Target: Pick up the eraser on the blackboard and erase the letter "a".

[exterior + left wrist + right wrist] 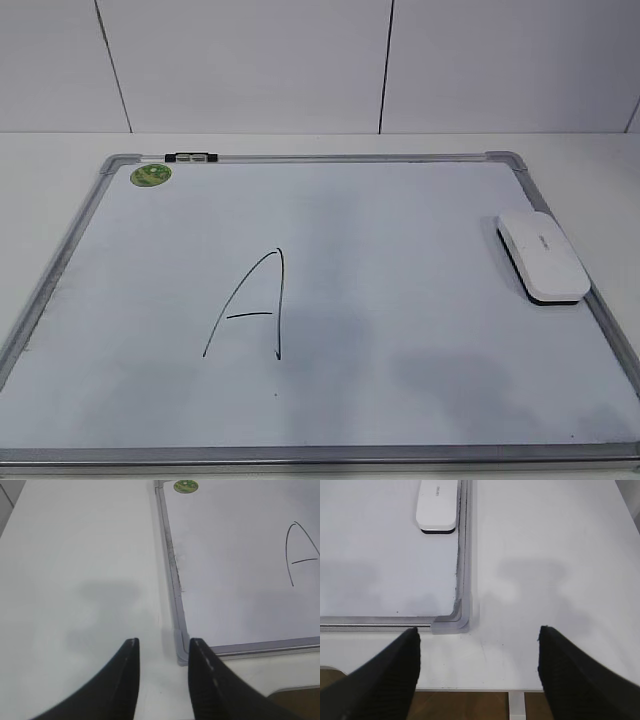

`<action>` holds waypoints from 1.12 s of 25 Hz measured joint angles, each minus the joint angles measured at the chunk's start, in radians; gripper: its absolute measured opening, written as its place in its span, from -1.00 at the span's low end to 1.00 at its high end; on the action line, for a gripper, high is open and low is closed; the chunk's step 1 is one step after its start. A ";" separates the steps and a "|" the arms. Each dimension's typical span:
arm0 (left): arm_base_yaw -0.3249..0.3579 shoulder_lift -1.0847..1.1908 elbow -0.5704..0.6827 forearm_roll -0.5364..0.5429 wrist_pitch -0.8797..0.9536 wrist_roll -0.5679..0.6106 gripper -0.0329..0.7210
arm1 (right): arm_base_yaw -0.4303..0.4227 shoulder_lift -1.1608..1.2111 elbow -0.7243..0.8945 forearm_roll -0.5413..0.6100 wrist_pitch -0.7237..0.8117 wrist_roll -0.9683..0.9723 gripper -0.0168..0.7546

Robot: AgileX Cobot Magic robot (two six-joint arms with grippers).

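Note:
The blackboard (400,240) is a white board in a grey frame, lying flat on the white table. The white eraser (543,255) lies on it by the right frame edge, and also shows in the right wrist view (438,505). A tall capital "A" (255,310) is drawn mid-board. No small lowercase "a" shows in any view. My left gripper (164,642) is open and empty over the table by the board's near left corner (180,650). My right gripper (479,630) is open and empty by the near right corner (460,615). Neither gripper shows in the exterior view.
A round green sticker (151,174) sits at the board's far left corner, with a black and silver clip (190,157) on the top frame. The table's front edge (470,689) lies under my right gripper, brown floor beyond. A white panelled wall stands behind.

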 joint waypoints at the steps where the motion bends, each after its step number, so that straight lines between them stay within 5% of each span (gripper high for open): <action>1: 0.000 0.000 0.000 0.000 0.000 0.000 -0.29 | 0.000 0.000 0.000 -0.001 0.000 0.000 0.52; 28: 0.000 -0.100 0.000 -0.014 0.003 0.000 -0.29 | 0.000 -0.076 0.001 -0.004 -0.007 -0.002 0.52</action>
